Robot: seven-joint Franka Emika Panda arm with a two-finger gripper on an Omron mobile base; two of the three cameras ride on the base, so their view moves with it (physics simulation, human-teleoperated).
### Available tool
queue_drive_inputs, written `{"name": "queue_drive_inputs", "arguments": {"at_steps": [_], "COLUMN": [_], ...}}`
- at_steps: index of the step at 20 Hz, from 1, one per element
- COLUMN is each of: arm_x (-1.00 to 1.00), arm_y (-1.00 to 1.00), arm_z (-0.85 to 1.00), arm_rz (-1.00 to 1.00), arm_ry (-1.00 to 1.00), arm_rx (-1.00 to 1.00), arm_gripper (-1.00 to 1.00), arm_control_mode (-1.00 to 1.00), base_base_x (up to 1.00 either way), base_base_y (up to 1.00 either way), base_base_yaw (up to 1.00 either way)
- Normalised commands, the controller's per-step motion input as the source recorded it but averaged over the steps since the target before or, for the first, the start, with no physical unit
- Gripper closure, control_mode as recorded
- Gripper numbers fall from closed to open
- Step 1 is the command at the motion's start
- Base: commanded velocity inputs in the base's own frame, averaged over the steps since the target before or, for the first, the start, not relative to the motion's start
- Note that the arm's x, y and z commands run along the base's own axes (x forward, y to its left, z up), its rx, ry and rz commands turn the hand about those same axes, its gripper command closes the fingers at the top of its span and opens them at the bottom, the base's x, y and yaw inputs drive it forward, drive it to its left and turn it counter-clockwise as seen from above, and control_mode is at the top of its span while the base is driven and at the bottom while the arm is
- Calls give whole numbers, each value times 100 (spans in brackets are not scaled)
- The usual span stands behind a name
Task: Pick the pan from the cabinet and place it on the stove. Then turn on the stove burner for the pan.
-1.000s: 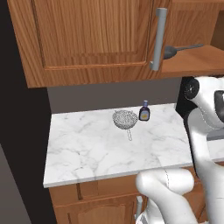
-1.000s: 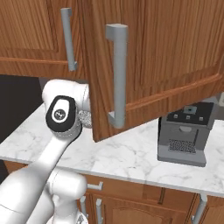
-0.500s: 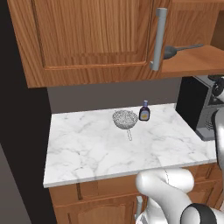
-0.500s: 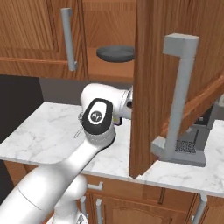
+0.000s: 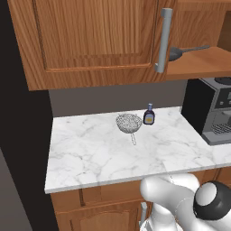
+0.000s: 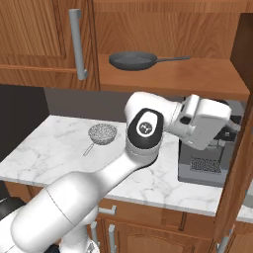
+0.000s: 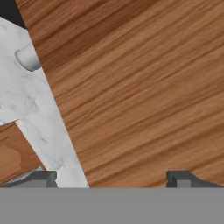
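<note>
Gripper point(image 7: 112, 177) wide open, empty, close against the open cabinet door point(image 7: 140, 87). Pan point(image 6: 132, 61) sits on the cabinet point(image 6: 173, 74) shelf, above the bench point(image 6: 49, 148). Door-opening step looks done; next: raise hand to shelf, grab handle.

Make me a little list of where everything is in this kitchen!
pan: lying on the open cabinet shelf, handle pointing right
cabinet door: swung wide open
strainer: on the marble counter
small bottle: beside the strainer
coffee machine: right end of the counter
gripper: open, empty, facing wood
</note>
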Motion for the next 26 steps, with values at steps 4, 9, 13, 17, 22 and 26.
{"name": "queue_drive_inputs", "arguments": {"at_steps": [4, 9, 13, 17, 22, 26], "arm_x": [-21, -42, -48, -33, -7, 0], "arm_y": [3, 70, 95, 99, 99, 89], "arm_z": [-6, -12, -24, -27, -16, 0], "arm_rz": [4, 14, 19, 22, 26, 31], "arm_ry": [-8, -9, -12, -12, -14, -19], "arm_rx": [16, 12, 18, 22, 22, 25], "arm_gripper": [-100, -100, -100, -100, -100, -100], "arm_control_mode": [-100, -100, -100, -100, -100, -100], "base_base_x": [0, 0, 0, 0, 0, 0], "base_base_y": [0, 0, 0, 0, 0, 0], "base_base_yaw": [0, 0, 0, 0, 0, 0]}}
